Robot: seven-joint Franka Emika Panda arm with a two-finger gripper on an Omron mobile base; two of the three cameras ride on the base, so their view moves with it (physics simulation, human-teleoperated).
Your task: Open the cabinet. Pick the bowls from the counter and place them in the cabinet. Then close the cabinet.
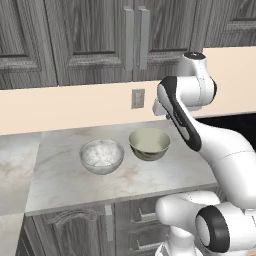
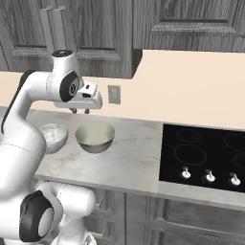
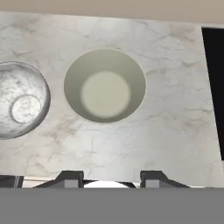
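Two bowls on counter (image 1: 60,175), both w/ nothing inside.
Marble bowl (image 1: 102,156) just beside cream bowl (image 1: 149,143), apart. Claw (image 3: 111,178) hangs above, jaws parted, gripping nothing; cream bowl sits straight ahead of the tips in hand view. Cabinet (image 1: 100,35) doors closed.

The cabinet (image 1: 135,40) hangs above the counter (image 1: 60,170), both dark grey wood-grain doors shut, its two long vertical bar handles side by side at the middle seam. On the whitish, beige-veined counter two round bowls stand upright, close together but not touching: the mottled grey-white marble bowl (image 1: 102,156) on the left, the cream-lined bowl (image 1: 149,144) with a patterned outside on the right, slightly farther back. Both are empty.
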